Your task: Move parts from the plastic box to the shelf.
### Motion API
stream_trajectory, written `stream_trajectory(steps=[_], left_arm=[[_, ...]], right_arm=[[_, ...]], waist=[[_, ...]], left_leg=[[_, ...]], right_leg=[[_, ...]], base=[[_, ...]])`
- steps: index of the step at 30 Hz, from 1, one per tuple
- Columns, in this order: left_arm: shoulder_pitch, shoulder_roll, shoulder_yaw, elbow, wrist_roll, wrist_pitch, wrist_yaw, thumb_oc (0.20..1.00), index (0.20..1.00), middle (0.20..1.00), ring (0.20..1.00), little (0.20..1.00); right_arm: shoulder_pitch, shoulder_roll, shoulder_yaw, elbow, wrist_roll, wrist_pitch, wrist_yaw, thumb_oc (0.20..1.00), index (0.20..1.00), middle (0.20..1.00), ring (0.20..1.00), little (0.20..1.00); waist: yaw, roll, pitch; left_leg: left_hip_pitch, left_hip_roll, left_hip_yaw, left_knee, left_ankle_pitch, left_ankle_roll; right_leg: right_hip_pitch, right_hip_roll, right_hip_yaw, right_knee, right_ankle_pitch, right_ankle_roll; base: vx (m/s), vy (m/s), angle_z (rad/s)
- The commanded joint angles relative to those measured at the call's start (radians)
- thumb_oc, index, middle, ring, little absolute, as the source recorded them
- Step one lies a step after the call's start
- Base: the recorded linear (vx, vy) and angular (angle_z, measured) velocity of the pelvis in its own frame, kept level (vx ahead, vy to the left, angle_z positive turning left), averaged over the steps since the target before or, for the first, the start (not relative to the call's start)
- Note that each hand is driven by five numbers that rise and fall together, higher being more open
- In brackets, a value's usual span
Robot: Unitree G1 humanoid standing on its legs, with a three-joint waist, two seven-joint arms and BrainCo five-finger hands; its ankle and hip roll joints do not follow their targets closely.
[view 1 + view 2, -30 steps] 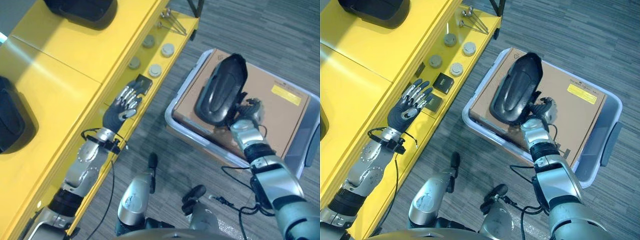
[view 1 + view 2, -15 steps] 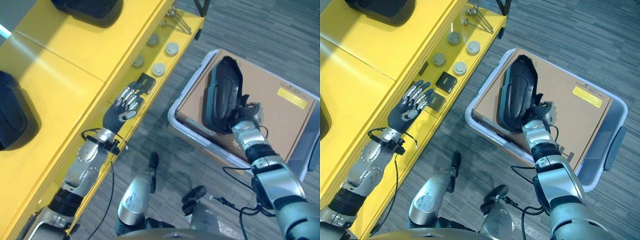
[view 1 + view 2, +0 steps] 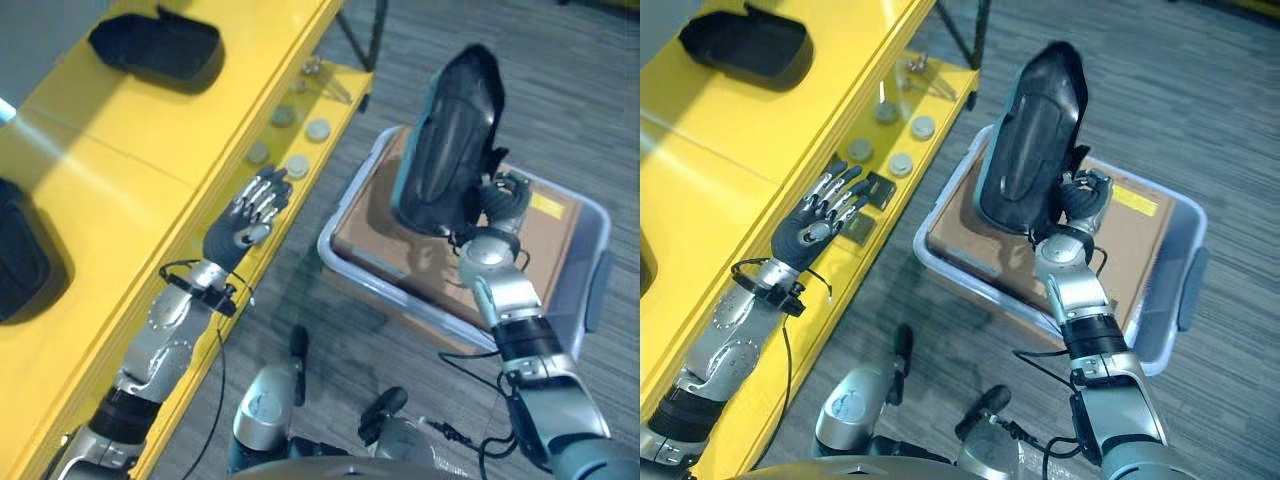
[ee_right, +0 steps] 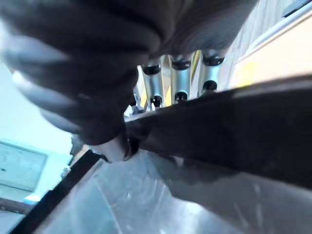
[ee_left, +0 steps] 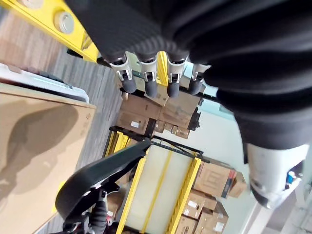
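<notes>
A yellow rectangular label (image 3: pixel 1133 199) sits on the flat brown cardboard sheet (image 3: pixel 1120 255), but its print is too small to read. The cardboard lies inside the translucent grey plastic box (image 3: pixel 1170 300) on the grey carpet floor (image 3: pixel 1230 120), covering whatever may be beneath it. The right hand (image 3: pixel 1083 199) has its fingers curled round the lower edge of a large, long black moulded plastic part (image 3: pixel 1032 150) and holds it upright above the box, clear of the cardboard; in the right wrist view the silver fingers (image 4: pixel 181 80) press against the dark part (image 4: pixel 234 131). The left hand (image 3: pixel 247 218) hovers with its fingers straight and spread over the front edge of the yellow metal shelf (image 3: pixel 110 190), holding nothing. On the shelf's lower ledge lie several round grey discs (image 3: pixel 901 163), two small black square blocks (image 3: pixel 880 190) and a few thin metal pins (image 3: pixel 930 75). On the shelf's upper level rests another black moulded part (image 3: pixel 740 45), well apart from both hands.
</notes>
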Motion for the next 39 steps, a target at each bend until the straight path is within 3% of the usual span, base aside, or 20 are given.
stream_trajectory(steps=[1, 4, 7, 12, 15, 22, 29, 34, 39], left_arm=[[-0.009, -0.035, -0.021, -0.026, -0.025, 0.051, 0.046, 1.000, 1.000, 1.000, 1.000, 1.000], [-0.045, -0.059, -0.039, 0.015, -0.030, 0.132, 0.153, 1.000, 1.000, 1.000, 1.000, 1.000], [-0.086, -0.082, -0.051, 0.098, 0.017, 0.159, 0.230, 1.000, 1.000, 1.000, 1.000, 1.000], [-0.166, -0.108, -0.039, 0.211, 0.053, 0.122, 0.294, 1.000, 1.000, 1.000, 1.000, 1.000], [-0.216, -0.114, -0.034, 0.268, 0.019, 0.139, 0.321, 1.000, 1.000, 1.000, 1.000, 1.000], [-0.319, -0.185, -0.067, 0.406, -0.039, 0.203, 0.328, 1.000, 1.000, 1.000, 1.000, 1.000], [-0.358, -0.256, -0.124, 0.445, -0.058, 0.250, 0.326, 1.000, 1.000, 1.000, 1.000, 1.000], [-0.358, -0.315, -0.184, 0.449, -0.059, 0.224, 0.333, 1.000, 1.000, 1.000, 1.000, 1.000], [-0.363, -0.322, -0.198, 0.433, -0.033, 0.227, 0.323, 1.000, 1.000, 1.000, 1.000, 1.000]], right_arm=[[-0.011, -0.027, 0.002, -0.023, -0.035, -0.063, -0.022, 0.200, 0.200, 0.200, 0.200, 0.200], [0.009, -0.010, 0.014, -0.046, -0.033, -0.055, 0.012, 0.200, 0.200, 0.200, 0.200, 0.200], [0.028, 0.001, 0.025, -0.068, -0.042, -0.049, 0.050, 0.200, 0.200, 0.200, 0.200, 0.200], [0.042, 0.018, 0.058, -0.082, -0.047, -0.042, 0.107, 0.200, 0.200, 0.200, 0.200, 0.200], [0.049, 0.034, 0.078, -0.066, -0.043, -0.061, 0.132, 0.200, 0.200, 0.200, 0.200, 0.200], [0.040, 0.073, 0.133, -0.044, -0.043, -0.089, 0.229, 0.200, 0.200, 0.200, 0.200, 0.200], [0.005, 0.113, 0.213, -0.025, -0.070, -0.076, 0.278, 0.200, 0.200, 0.200, 0.200, 0.200], [-0.013, 0.134, 0.268, -0.005, -0.088, -0.065, 0.303, 0.200, 0.200, 0.200, 0.200, 0.200], [-0.020, 0.150, 0.299, 0.022, -0.090, -0.065, 0.313, 0.200, 0.200, 0.200, 0.200, 0.200]], waist=[[-0.013, -0.017, -0.141], [-0.042, -0.024, -0.190], [-0.071, -0.029, -0.229], [-0.115, -0.031, -0.269], [-0.135, -0.030, -0.285], [-0.177, -0.034, -0.309], [-0.189, -0.037, -0.315], [-0.193, -0.040, -0.316], [-0.191, -0.039, -0.317]], left_leg=[[0.028, 0.061, -0.007, -0.008, -0.081, -0.062], [0.078, 0.075, 0.024, -0.030, -0.078, -0.067], [0.117, 0.087, 0.051, -0.050, -0.075, -0.072], [0.161, 0.099, 0.089, -0.076, -0.065, -0.081], [0.176, 0.104, 0.109, -0.081, -0.062, -0.086], [0.189, 0.112, 0.145, -0.074, -0.062, -0.095], [0.190, 0.114, 0.152, -0.059, -0.067, -0.095], [0.188, 0.115, 0.151, -0.048, -0.071, -0.097], [0.190, 0.116, 0.152, -0.048, -0.073, -0.097]], right_leg=[[-0.030, -0.025, 0.057, 0.007, -0.033, 0.078], [-0.001, -0.011, 0.071, -0.018, -0.029, 0.077], [0.022, 0.002, 0.085, -0.040, -0.027, 0.074], [0.047, 0.016, 0.105, -0.073, -0.022, 0.071], [0.055, 0.021, 0.110, -0.083, -0.020, 0.071], [0.062, 0.027, 0.121, -0.097, -0.015, 0.068], [0.064, 0.032, 0.129, -0.097, -0.015, 0.062], [0.065, 0.033, 0.132, -0.097, -0.014, 0.061], [0.069, 0.032, 0.127, -0.098, -0.013, 0.060]], base=[[0.09, -0.053, -0.14], [0.08, -0.048, -0.29], [0.07, -0.056, -0.24], [0.04, -0.044, -0.26], [0.02, -0.027, -0.19], [0.02, -0.023, -0.16], [0.01, -0.005, -0.02], [0.00, 0.000, 0.00], [0.01, 0.007, -0.04]])
